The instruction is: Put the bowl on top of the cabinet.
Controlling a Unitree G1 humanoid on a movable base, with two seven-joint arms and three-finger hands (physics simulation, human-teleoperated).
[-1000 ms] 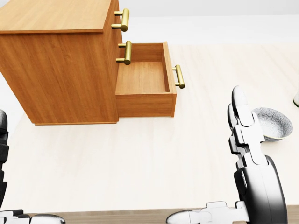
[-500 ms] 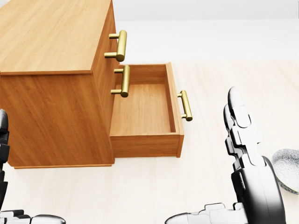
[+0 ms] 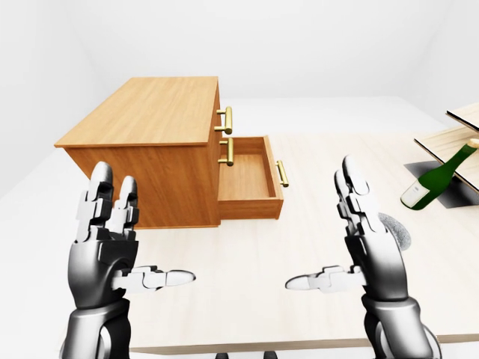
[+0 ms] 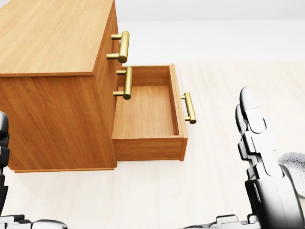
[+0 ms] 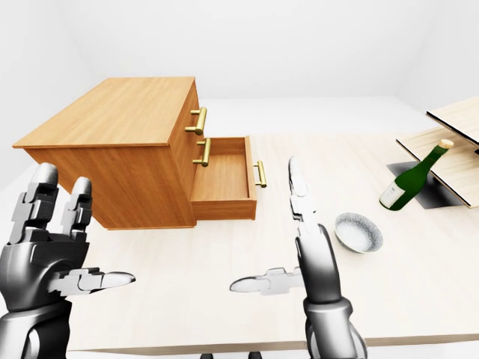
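Both hands up and empty, bowl not grabbed yet

Left hand [image 3: 101,258] was spread wide with nothing in it. Past it sat the boxy wood-grain cabinet [image 3: 146,123] with a flat smooth top, its lowest drawer [image 3: 247,183] pulled out, and long brass handles [image 3: 227,120]. Right hand [image 5: 316,262] was splayed open too, holding nothing. The bowl [image 5: 358,232], small, round and speckled grey, sat on the pale table [image 5: 187,299] just right of that hand, well apart from the cabinet. A green glass bottle [image 5: 409,182] leaned further right. My worry: that rounded rim could slip out of three fingers, and the jutting drawer might catch the arm on the carry across.
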